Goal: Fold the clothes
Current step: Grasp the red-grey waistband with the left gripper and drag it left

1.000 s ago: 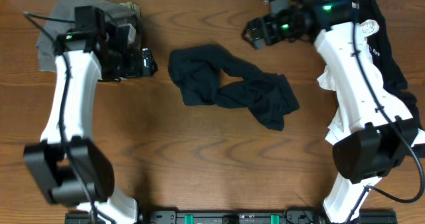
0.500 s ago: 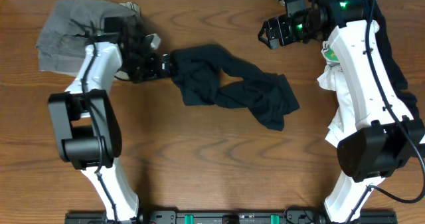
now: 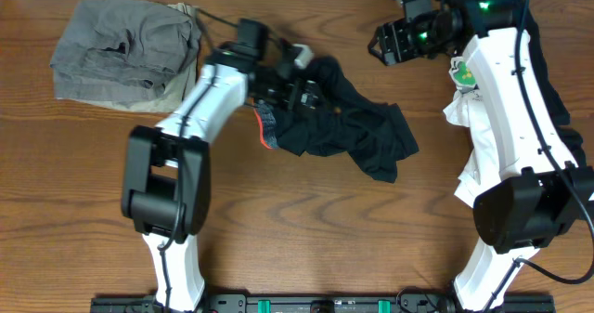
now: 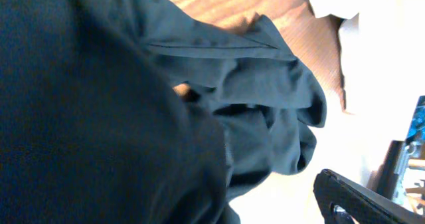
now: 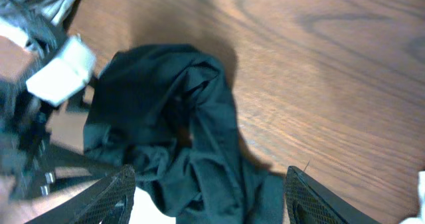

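Left end effector [image 3: 299, 92]: buried in the black trousers [image 3: 357, 136]. Cloth hides the jaws, but they are wide open and grip nothing. Right end effector [image 3: 392, 44]: fingers spread wide, empty, hovering apart from the garment. The trousers lie bunched on the wooden tabletop [image 3: 278, 239], stretching from the left end effector toward the right one.

Judged light, limp and smooth-knit; they will sag and twist. Best hold is the firmer waistband, whose red-orange lining [image 3: 264, 127] shows just beside the left end effector. A grey folded garment [image 3: 121, 48] lies well apart.
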### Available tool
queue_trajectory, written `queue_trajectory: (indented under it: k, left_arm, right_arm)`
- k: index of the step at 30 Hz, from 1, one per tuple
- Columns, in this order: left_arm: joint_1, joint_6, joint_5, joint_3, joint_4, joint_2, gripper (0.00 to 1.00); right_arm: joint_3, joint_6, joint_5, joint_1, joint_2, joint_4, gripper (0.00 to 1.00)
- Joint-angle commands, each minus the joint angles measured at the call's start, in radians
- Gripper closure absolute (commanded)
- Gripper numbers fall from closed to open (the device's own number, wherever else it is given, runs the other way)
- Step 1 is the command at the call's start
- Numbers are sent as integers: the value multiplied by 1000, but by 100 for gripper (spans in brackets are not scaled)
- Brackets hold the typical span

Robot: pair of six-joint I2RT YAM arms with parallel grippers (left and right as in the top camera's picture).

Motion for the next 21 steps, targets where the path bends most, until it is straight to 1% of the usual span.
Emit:
queue_trajectory:
  k: [1,4,8,11,13,14,17,21]
  left_arm:
    - [-29,-85,-122,-3,15,-4,2]
    - [-20,-119,-133,-1,15,-5,2]
    - [38,-154,-132,0,-2,-36,2]
    - [81,-143,-132,0,-41,-87,2]
    - [109,-84,-133,0,-93,-135,2]
    - [127,-52,-144,0,-128,-163,2]
    - [166,-47,-233,0,-185,-208,2]
    - [197,-58,-317,-2,-194,-185,2]
  right_arm:
    - [10,2,-9,-42,-3,10,31]
    - [10,2,-16,-56,-3,13,31]
    - [10,-3,-14,-61,-3,19,30]
    - [10,-3,-14,-61,-3,27,28]
    - [10,-3,-14,-61,-3,29,27]
    - [10,-3,-14,-61,-3,30,27]
    - [10,-3,-14,-61,-3,31,25]
    - [10,-3,-15,-57,-3,28,25]
